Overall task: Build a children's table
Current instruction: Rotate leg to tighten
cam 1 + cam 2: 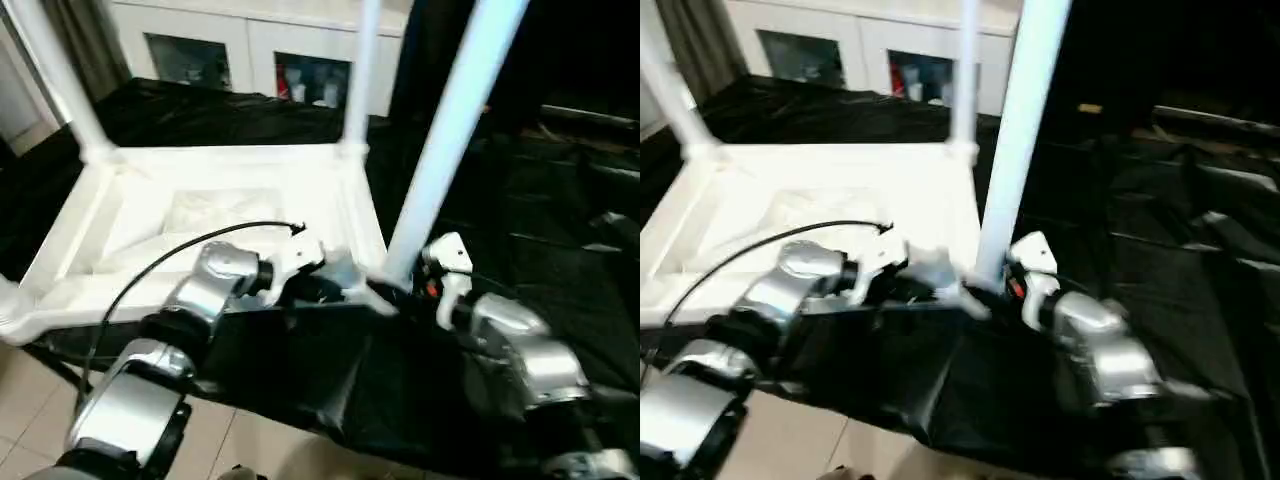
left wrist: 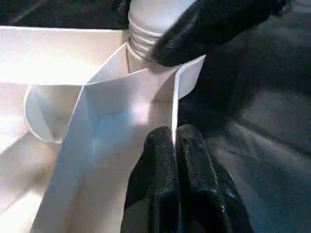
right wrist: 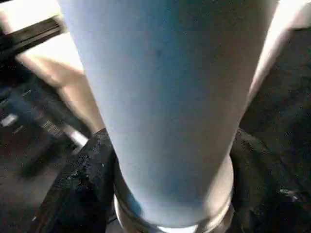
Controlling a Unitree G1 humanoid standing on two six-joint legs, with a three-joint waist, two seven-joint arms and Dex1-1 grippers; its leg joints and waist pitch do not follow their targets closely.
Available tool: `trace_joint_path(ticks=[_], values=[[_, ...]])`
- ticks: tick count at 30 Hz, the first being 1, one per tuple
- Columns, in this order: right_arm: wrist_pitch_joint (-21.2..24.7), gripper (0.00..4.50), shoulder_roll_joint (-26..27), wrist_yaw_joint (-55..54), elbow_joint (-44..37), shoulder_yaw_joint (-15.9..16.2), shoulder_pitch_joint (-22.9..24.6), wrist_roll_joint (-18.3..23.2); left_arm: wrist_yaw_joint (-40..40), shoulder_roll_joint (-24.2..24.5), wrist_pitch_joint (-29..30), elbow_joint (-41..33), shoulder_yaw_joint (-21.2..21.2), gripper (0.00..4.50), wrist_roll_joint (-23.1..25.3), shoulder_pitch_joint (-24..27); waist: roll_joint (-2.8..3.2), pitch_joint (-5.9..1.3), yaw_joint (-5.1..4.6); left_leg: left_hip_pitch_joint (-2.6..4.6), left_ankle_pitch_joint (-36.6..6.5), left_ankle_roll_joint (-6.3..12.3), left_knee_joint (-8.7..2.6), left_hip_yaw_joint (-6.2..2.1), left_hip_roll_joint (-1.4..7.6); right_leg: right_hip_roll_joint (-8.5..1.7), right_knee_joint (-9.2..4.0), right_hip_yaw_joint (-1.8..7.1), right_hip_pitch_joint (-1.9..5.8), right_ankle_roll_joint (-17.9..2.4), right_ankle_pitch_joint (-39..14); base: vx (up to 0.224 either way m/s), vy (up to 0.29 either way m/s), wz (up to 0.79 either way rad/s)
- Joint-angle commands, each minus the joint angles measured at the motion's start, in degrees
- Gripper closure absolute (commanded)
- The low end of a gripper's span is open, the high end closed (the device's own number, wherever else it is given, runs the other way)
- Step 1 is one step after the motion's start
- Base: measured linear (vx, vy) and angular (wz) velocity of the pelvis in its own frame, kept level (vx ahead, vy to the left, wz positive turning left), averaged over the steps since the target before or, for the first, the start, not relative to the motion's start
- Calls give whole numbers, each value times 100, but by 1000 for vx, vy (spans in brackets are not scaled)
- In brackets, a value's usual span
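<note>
Head views: upside-down white tabletop [image 1: 215, 225] lying on a black sheet [image 1: 560, 250], ribbed underside up. Two legs [image 1: 358, 75] already upright in the far corner sockets, one at far left [image 1: 55, 75], one at far right. A fourth-corner leg not clearly visible. Near right corner: third leg [image 1: 450, 130] standing tilted, its lower end at the corner socket, gripped low down by the right gripper [image 1: 405, 285]. Left gripper [image 1: 335, 285] reaching across to the same corner rim, silver forearm and a black cable [image 1: 170, 255] over the tabletop. White cabinet [image 1: 250, 50] with glass doors behind.

Left wrist view: two black fingers [image 2: 163, 160] pressed nearly together, pinching the thin upright rim wall of the tabletop [image 2: 97, 145] at the corner. Just beyond, threaded end of the leg [image 2: 148, 29] sitting at the round socket, a black finger [image 2: 214, 24] of the other gripper laid against it.

Right wrist view: leg [image 3: 165, 97] filling the frame, pale and tapered, clamped between the right gripper's black fingers [image 3: 82, 179] on either side near its flanged base. Tabletop rim [image 3: 68, 73] blurred behind; black sheet [image 3: 286, 97] to one side.
</note>
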Motion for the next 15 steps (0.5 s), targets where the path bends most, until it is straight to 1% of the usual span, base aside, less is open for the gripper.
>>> trace_joint_path(ticks=[1, 2, 3, 4, 5, 6, 7, 9, 10, 11, 13, 14, 15], values=[[203, 175, 277, -568, 319, 74, -18, -154, 577, -273, 148, 153, 55, 450, 8, 17, -59, -267, -15, 55, -1624, -32, -447, -160, 245, -401, -528, 222, 139, -989, -2100, 0, 0, 0], [215, 176, 314, -635, 336, 65, -22, -161, 615, -300, 152, 155, 55, 450, 12, 14, -59, -265, -29, 58, -1684, -39, -451, -162, 240, -403, -535, 227, 132, -980, -2115, 0, 0, 0], [251, 176, 560, -1033, 425, 35, -55, -206, 742, -468, 174, 119, 30, 450, 16, 16, -88, -262, -38, 60, -1683, -37, -450, -158, 238, -401, -539, 230, 125, -981, -2119, 0, 0, 0], [261, 176, 782, -1263, 430, 70, -75, -236, 779, -624, 211, 23, 8, 450, -7, 32, -59, -262, -45, 64, -1710, -42, -454, -159, 235, -407, -546, 238, 109, -980, -2120, 0, 0, 0], [244, 176, 870, -1322, 401, 102, -81, -282, 748, -681, 226, -29, -12, 450, -22, 41, -47, -260, -50, 58, -1724, -51, -462, -166, 234, -406, -545, 236, 113, -971, -2128, 0, 0, 0], [217, 176, 922, -1326, 372, 127, -83, -315, 718, -711, 235, -57, -25, 450, -30, 44, -61, -264, -61, 48, -1728, -48, -467, -169, 229, -400, -548, 230, 127, -944, -2106, 0, 0, 0], [145, 141, 971, -1261, 351, 156, -86, -310, 680, -725, 240, -72, -37, 450, -26, 50, -54, -267, -63, 60, -1744, -14, -459, -159, 228, -401, -555, 242, 112, -940, -2041, 0, 0, 0], [96, 106, 968, -1169, 332, 177, -86, -289, 636, -701, 219, -74, -46, 450, -15, 52, -43, -271, -68, 47, -1730, 11, -459, -161, 226, -405, -551, 245, 126, -949, -1987, 0, 0, 0], [105, 103, 946, -1109, 288, 196, -73, -255, 551, -648, 200, -76, -62, 450, -14, 65, -14, -275, -66, 50, -1701, 20, -454, -156, 227, -403, -547, 251, 123, -973, -1888, 0, 0, 0], [106, 97, 945, -1108, 286, 196, -72, -255, 547, -646, 200, -77, -63, 450, -14, 66, -14, -278, -71, 53, -1687, 28, -454, -152, 228, -396, -546, 251, 123, -992, -1820, 0, 0, 0], [61, 71, 845, -1031, 186, 238, -39, -290, 402, -580, 179, -104, -100, 450, -17, 107, 28, -288, -83, 44, -1634, 34, -450, -144, 227, -383, -526, 247, 142, -1085, -1523, 0, 0, 0], [67, 71, 776, -919, 89, 252, -15, -272, 291, -538, 163, -131, -126, 450, -11, 131, 39, -293, -84, 36, -1602, 45, -445, -146, 222, -378, -513, 246, 157, -1098, -1432, 0, 0, 0], [59, 71, 632, -699, -43, 264, 23, -239, 119, -482, 169, -157, -150, 450, -12, 152, 73, -299, -79, 38, -1578, 53, -442, -148, 225, -379, -503, 246, 167, -1121, -1324, 0, 0, 0]])
